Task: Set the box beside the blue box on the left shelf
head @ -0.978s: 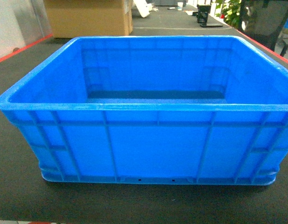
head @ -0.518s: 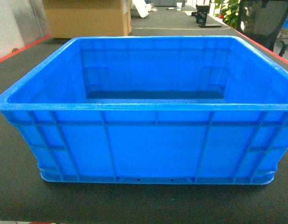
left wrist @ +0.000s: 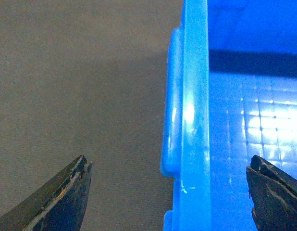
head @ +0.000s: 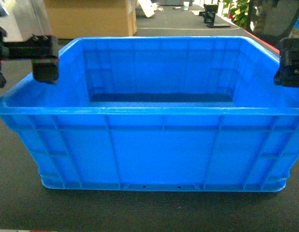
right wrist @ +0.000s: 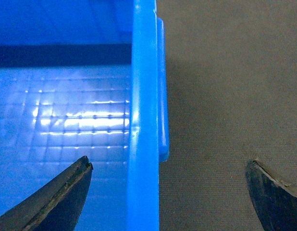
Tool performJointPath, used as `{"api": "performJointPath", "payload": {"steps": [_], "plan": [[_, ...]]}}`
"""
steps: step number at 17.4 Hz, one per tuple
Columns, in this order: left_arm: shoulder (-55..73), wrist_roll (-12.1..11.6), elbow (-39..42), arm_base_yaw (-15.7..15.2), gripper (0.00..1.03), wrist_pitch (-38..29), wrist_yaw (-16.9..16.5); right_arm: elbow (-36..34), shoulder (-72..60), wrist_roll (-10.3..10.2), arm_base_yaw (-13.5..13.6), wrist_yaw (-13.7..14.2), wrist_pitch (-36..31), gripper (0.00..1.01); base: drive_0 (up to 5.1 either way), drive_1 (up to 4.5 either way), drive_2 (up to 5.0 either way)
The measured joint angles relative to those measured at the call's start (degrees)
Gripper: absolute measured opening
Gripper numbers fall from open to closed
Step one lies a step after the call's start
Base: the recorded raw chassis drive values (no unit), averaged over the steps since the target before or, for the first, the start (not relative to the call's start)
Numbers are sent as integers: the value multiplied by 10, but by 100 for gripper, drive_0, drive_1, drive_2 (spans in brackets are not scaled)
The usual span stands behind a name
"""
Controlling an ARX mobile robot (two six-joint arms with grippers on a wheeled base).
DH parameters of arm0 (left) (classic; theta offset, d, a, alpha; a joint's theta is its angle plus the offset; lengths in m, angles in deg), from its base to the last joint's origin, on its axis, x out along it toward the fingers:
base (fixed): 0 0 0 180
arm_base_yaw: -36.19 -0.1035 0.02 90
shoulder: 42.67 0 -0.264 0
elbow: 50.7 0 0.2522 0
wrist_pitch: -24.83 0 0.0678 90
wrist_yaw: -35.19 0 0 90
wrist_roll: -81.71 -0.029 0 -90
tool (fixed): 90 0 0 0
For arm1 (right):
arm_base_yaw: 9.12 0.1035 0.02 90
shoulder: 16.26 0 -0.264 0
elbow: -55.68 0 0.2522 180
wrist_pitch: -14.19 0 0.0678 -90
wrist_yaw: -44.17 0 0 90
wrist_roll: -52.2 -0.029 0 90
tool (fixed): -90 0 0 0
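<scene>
One box (head: 159, 145), large, deep, bright blue, ribbed walls, glossy gridded floor, standing on the dark table (head: 140, 212). Two grippers, both spread wide and grasping nothing: left gripper (left wrist: 170, 192) straddling the box's left rim, one finger (left wrist: 62, 197) outside and one inside, no contact visible; right gripper (right wrist: 170, 192) likewise over the right rim. Change from half a second ago: both grippers have entered the head view at the box's sides; box unmoved.

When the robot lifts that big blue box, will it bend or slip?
Probably not bend: the box has ribbed walls and a thick rim. It looks empty, so likely light. The glossy plastic might slip a little.
</scene>
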Motion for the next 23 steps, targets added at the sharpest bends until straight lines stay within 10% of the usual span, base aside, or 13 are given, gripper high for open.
{"api": "performJointPath", "payload": {"steps": [5, 13, 16, 23], "plan": [[40, -7, -25, 12, 93, 38, 20, 2, -23, 1, 8, 9, -8, 93, 0, 0, 0], [39, 8, -38, 13, 16, 91, -1, -12, -19, 8, 15, 5, -12, 14, 0, 0, 0], [19, 24, -24, 14, 8, 91, -15, -30, -5, -10, 15, -1, -22, 10, 0, 0, 0], [-191, 28, 121, 86, 8, 0, 98, -152, 186, -23, 35, 45, -70, 10, 0, 0, 0]]}}
